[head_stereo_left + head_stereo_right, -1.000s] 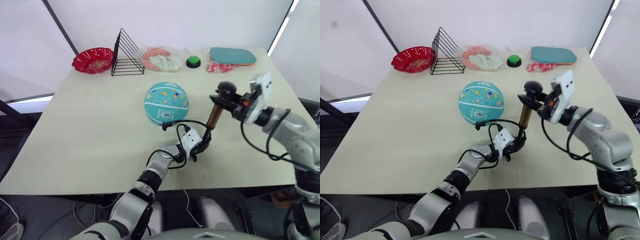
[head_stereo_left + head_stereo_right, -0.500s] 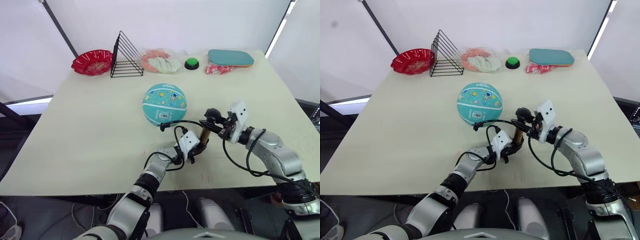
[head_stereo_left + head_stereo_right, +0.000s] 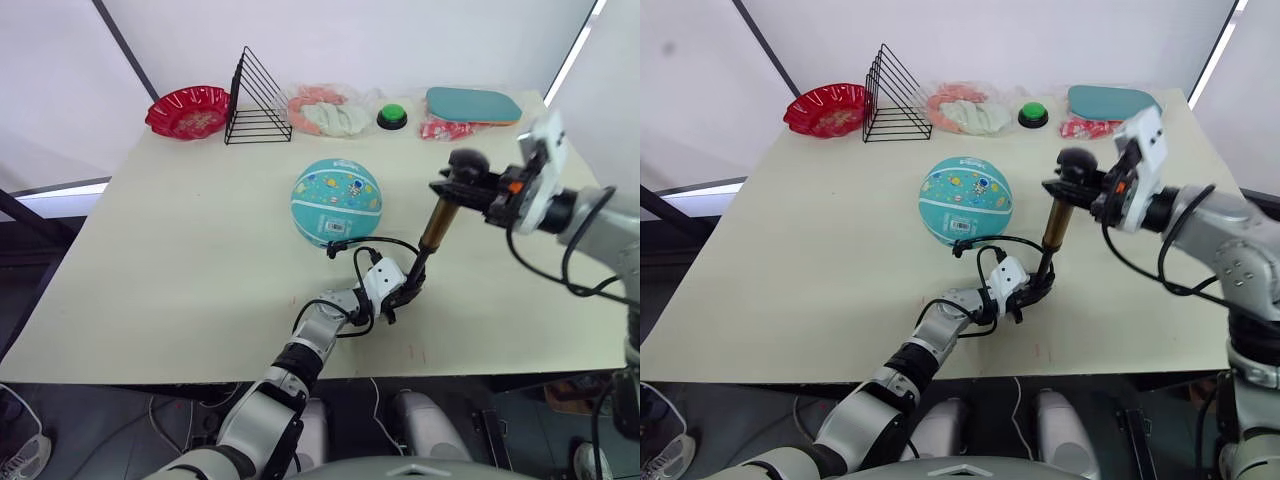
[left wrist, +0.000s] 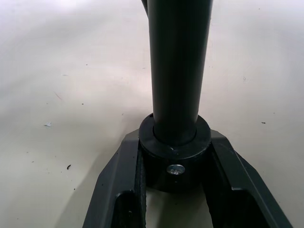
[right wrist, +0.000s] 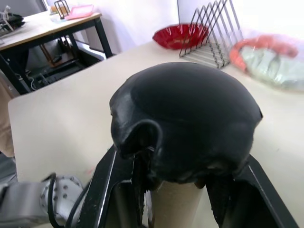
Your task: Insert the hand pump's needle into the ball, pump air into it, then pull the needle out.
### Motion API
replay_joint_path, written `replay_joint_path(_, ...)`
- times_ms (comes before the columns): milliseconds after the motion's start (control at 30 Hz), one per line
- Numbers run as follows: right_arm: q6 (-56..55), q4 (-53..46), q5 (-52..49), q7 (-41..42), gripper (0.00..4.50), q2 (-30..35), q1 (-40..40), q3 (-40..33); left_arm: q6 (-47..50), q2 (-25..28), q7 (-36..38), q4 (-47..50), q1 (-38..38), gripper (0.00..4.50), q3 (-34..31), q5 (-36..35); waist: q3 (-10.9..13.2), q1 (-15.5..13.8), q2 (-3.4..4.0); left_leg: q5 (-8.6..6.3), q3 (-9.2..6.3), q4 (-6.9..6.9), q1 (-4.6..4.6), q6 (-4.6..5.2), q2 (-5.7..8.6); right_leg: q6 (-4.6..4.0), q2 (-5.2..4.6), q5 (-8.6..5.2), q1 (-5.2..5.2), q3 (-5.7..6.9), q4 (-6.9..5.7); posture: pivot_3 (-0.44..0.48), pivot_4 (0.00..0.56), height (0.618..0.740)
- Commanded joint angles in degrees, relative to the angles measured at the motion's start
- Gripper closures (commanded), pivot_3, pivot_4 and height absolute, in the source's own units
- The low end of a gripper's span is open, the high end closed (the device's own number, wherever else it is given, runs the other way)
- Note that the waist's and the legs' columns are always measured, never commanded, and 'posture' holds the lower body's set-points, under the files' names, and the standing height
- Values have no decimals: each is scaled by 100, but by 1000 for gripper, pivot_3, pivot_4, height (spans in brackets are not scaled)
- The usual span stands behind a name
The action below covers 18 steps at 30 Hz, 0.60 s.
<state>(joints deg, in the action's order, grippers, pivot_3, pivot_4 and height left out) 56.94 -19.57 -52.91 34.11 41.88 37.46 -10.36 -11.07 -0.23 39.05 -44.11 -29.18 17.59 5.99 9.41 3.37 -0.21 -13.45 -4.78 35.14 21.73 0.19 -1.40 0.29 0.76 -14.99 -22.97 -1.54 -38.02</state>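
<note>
The teal-blue ball rests mid-table. The hand pump stands nearly upright to its right, gold cylinder tilted slightly. My left gripper is shut on the pump's black base, one finger on each side. My right gripper is shut on the black T-handle, held raised above the cylinder. The black hose loops from the base to the ball's near side, and its fitting touches the ball under the barcode label. The needle is too small to make out.
Along the far edge stand a red bowl, a black wire rack, a bag of pink and white items, a green button, a red packet and a teal pad. Bare tabletop lies left of the ball.
The right gripper pushed the handle down onto the cylinder half a second ago and has now pulled it back up. The left gripper kept hold of the base; ball unmoved.
</note>
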Motion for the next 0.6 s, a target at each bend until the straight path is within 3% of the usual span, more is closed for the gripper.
replay_joint_path(33, -89, -264, -106, -108, 3385, 80, 181, -361, 210, 97, 41, -495, 222, 3441, 112, 145, 1, -5, -1, 0, 0, 0, 1, 0, 0, 0, 0, 0, 0, 0, 1, 0, 150, 740)
replay_joint_path(300, -969, 264, 950, 152, 3385, -410, -917, 653, 230, 106, 2, -414, 243, 3441, 95, 124, -41, 42, -27, 0, 3, -1, -10, 1, -3, 0, 3, 0, 22, -4, 1, 0, 150, 740)
replay_joint_path(600, -2628, 2024, 2596, 710, 3385, -1197, -1901, 2148, 276, 139, -91, -330, 269, 3441, 66, 90, -107, 72, -69, -2, 0, -27, -99, 0, -29, -20, 25, -12, 81, 3, 4, 0, 150, 740)
